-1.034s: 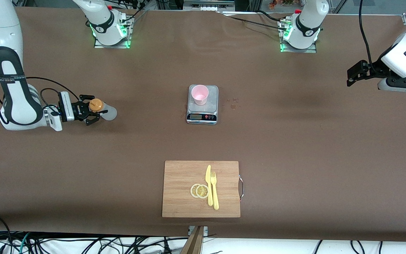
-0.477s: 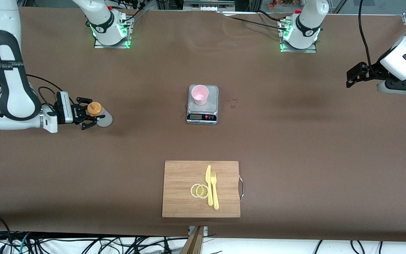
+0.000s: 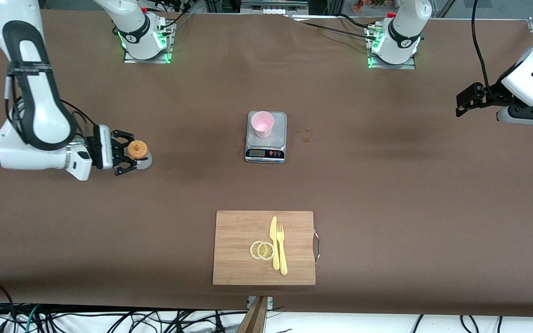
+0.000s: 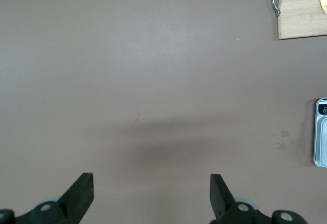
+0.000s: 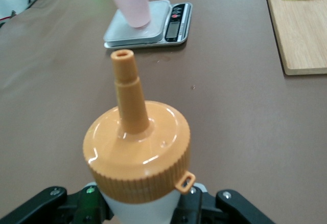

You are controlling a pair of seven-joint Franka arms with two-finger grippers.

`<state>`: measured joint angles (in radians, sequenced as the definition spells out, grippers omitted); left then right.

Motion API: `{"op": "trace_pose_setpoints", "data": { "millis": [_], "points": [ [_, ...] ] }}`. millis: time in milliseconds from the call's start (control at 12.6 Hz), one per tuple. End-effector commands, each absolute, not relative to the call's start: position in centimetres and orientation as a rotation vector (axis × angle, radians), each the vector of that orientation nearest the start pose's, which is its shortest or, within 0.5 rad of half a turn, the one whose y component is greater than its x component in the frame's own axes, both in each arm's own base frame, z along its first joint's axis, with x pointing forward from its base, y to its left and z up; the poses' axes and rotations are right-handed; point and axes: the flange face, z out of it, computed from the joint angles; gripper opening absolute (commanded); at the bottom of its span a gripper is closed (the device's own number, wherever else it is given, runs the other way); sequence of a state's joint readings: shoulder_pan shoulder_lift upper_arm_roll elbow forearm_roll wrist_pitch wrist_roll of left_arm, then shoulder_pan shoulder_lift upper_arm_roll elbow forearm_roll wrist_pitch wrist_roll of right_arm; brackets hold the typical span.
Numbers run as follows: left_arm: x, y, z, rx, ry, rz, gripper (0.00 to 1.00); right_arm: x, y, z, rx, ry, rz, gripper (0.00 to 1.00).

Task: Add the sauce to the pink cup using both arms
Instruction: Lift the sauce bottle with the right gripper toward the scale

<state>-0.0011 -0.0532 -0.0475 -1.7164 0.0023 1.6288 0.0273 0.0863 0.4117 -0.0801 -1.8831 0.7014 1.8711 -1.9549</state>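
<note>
My right gripper is shut on the sauce bottle, a whitish squeeze bottle with an orange nozzle cap, and holds it about upright over the right arm's end of the table. In the right wrist view the cap fills the foreground between my fingers, and the nozzle points toward the pink cup. The pink cup stands on a small kitchen scale at mid-table. My left gripper is open and empty over the left arm's end; it also shows in the left wrist view.
A wooden cutting board with a yellow knife, a fork and two lemon slices lies nearer the front camera than the scale. Small sauce stains mark the table beside the scale. The board's corner shows in the left wrist view.
The right arm has swung, and the bottle has gone from tilted to nearly upright, ending slightly toward the cup. The left arm has barely moved.
</note>
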Motion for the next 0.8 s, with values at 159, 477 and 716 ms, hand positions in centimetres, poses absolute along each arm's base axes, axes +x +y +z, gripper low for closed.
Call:
{"op": "trace_pose_setpoints", "data": {
  "millis": [159,477,716],
  "points": [
    [54.5,-2.4,59.2,-3.137,0.132,0.053,1.00,59.6,14.2,30.7,-1.889,-1.794,-0.179,0.21],
    [54.5,-2.3,59.2,-3.137,0.132,0.053,1.00,58.5,22.9,34.2,-2.009,-1.869,-0.026,0.21],
    [54.5,-2.4,59.0,-3.135,0.132,0.060,1.00,56.1,27.7,35.9,-2.077,-1.950,0.070,0.21]
  ]
}}
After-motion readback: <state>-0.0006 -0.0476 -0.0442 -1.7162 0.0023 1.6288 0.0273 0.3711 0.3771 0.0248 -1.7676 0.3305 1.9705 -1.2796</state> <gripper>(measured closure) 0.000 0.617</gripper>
